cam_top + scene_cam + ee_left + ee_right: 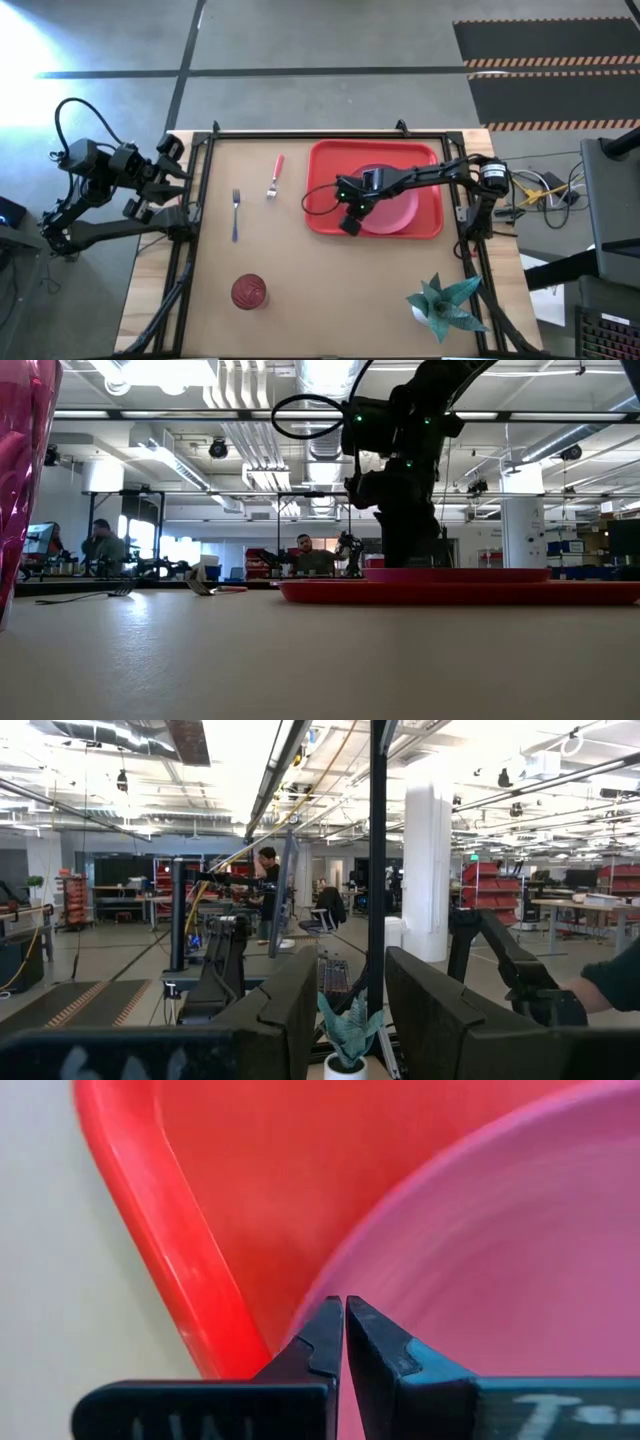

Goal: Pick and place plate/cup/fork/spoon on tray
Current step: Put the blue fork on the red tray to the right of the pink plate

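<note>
Right hand (349,222) is hovering low over the near-left part of the tray (325,152), its fingers (322,1342) pressed together with nothing between them, tips sitting just at the rim of the plate (395,212). That plate is lying flat inside the tray, so its placement looks nearly done, and the step in hand seems to be nudging it into place. Doing that well probably means pushing gently at the rim, so the closed tips are not sliding over the plate's edge or jamming it against the tray wall.

Left hand (345,1010) is waiting off the bench's (320,310) left edge, fingers standing partly apart and gripping nothing.

Three things are remaining outside the tray. Nearest it is a fork (274,177), lying on the bench just left of the tray. Further left, a second fork is lying well apart from the first. Toward the near edge, the cup (248,292) is sitting alone. All three are lying in open space, so nothing is blocking an approach. Both utensils are lying flat and thin on the surface, so gripping them will likely need a precise, low pinch.

A teal paper plant (442,301) is standing at the near right corner, clear of the working paths. People are sitting in the room beyond the bench.
</note>
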Available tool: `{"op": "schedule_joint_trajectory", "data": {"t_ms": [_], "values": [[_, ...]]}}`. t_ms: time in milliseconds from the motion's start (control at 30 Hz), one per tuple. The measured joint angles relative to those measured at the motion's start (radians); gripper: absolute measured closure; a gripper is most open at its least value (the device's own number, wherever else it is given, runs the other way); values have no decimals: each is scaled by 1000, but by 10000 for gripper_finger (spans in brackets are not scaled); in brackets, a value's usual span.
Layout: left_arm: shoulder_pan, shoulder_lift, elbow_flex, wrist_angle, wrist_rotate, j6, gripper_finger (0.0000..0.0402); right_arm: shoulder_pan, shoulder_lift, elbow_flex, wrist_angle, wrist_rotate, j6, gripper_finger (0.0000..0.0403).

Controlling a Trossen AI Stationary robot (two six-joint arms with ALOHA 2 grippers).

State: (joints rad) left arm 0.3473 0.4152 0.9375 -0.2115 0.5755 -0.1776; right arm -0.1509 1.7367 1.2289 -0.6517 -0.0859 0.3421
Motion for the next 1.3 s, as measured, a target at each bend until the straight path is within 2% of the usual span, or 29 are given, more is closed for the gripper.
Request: {"op": "schedule_joint_trajectory", "data": {"t_ms": [467,767,933,1033,1167,1233,1300], "values": [[0,0,0,0,0,0,300,0,0,0,210,0,9,394],[0,0,0,0,0,0,300,-9,0,-1,45,27,-4,394],[0,0,0,-24,-8,6,300,-9,0,-2,58,28,-2,394],[0,2,-4,-132,-123,65,300,-9,-5,30,54,27,-3,394],[0,32,-8,-332,-386,94,300,-9,-27,125,58,-2,-48,394],[0,56,-9,-377,-485,73,300,-9,-34,189,59,-23,-78,394],[0,83,-9,-390,-542,56,300,-9,-45,257,54,-27,-108,394]]}}
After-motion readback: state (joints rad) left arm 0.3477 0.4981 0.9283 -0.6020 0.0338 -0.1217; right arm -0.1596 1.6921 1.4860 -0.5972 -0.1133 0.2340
